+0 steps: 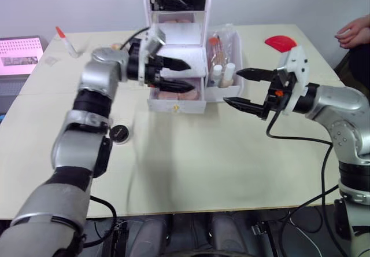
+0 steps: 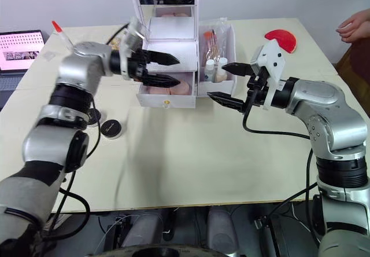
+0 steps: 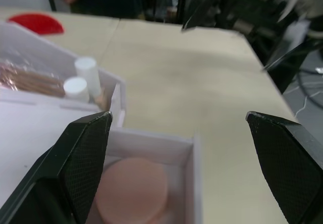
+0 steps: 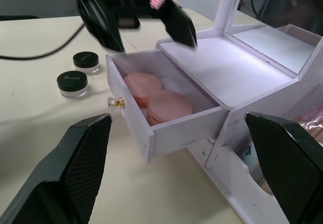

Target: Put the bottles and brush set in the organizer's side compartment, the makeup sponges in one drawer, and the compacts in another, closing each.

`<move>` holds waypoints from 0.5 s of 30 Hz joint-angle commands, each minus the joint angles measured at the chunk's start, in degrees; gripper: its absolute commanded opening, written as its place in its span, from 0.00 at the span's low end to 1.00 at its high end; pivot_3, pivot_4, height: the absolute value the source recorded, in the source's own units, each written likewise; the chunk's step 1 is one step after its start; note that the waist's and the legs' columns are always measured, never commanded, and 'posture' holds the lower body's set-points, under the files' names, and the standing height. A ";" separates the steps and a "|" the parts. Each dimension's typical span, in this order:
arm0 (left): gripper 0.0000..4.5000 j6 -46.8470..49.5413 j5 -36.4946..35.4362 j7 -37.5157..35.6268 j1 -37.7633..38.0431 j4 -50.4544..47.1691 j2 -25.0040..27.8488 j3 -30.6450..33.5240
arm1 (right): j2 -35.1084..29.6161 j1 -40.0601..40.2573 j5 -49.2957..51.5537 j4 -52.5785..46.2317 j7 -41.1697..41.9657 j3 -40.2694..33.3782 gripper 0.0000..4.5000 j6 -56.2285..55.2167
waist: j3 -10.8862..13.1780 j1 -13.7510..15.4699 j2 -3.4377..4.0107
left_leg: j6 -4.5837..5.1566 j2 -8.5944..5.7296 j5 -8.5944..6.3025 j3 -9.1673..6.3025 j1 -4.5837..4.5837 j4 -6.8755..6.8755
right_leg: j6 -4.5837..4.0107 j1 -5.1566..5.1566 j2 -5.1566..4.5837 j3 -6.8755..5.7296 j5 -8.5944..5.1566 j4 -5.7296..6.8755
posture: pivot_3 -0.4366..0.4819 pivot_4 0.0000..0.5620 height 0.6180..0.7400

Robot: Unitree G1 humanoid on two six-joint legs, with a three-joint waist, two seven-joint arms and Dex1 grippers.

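Organizer (image 1: 176, 66) at middle of worktop's (image 1: 191, 170) far edge, mirror lid up. Lower drawer (image 4: 151, 115) pulled out toward near edge, gold knob on its front; pink makeup sponges (image 4: 154, 100) lying inside, at least two, round and flat. Side compartment (image 1: 224, 72) on organizer's right already loaded: white-capped bottles (image 1: 223, 72) upright, brush set in clear wrap (image 2: 215, 40) behind them.

Left claw (image 1: 176, 74) wide open, holding nothing, hanging directly over the open drawer, one finger above the organizer's top, the other just over the sponges. Right claw (image 1: 247, 87) wide open too, empty, near the side compartment's front corner, fingers pointing toward the drawer.

Two black-lidded compacts (image 4: 81, 72) on worktop toward left edge, close to the open drawer's left front corner, just beside the left forearm. Light lettering on the nearer lid, too small to read. No other label legible.

Key relation: drawer's slide axis runs from near edge to far edge; drawer front lies below and nearer the near edge than the left claw. Left claw closer to the knob face; right claw off to the drawer's right. Likely next step: push the drawer front straight back along that axis, then fetch the compacts for another drawer. Left arm nearer the compacts as well.

Red semicircular item (image 1: 280, 41) near far right corner; red-capped tube (image 1: 66, 41) near far left; a person's hands (image 1: 354, 31) at right edge.
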 commanded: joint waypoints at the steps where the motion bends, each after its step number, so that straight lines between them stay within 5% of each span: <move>1: 0.72 8.40 -5.02 -4.21 7.72 -13.86 6.25 1.06 | -0.66 0.04 1.02 -2.30 -0.53 -2.23 1.00 -0.24 | -0.01 -0.35 0.02 | 0.00 0.00 0.00 0.01 0.01 -0.01 | 0.00 -0.01 0.00 0.04 0.00 0.02 | 0.48 0.27 0.98; 7: 0.01 9.46 -3.62 -1.96 19.48 -24.09 13.06 -1.10 | -1.15 0.17 1.30 -2.33 -0.50 -2.79 1.00 -0.12 | 0.00 0.39 0.01 | -0.04 0.07 0.02 0.01 0.03 0.00 | -0.04 -0.10 0.09 0.16 -0.01 0.14 | 0.48 0.27 0.98; 15: 0.01 3.70 1.45 9.83 20.33 -19.83 8.64 -2.60 | -1.74 0.26 1.31 -2.28 -0.43 -3.25 1.00 0.01 | -0.01 1.66 0.01 | -0.04 0.00 0.02 -0.03 0.03 0.04 | -0.04 0.00 0.02 0.11 0.00 0.10 | 0.48 0.27 0.98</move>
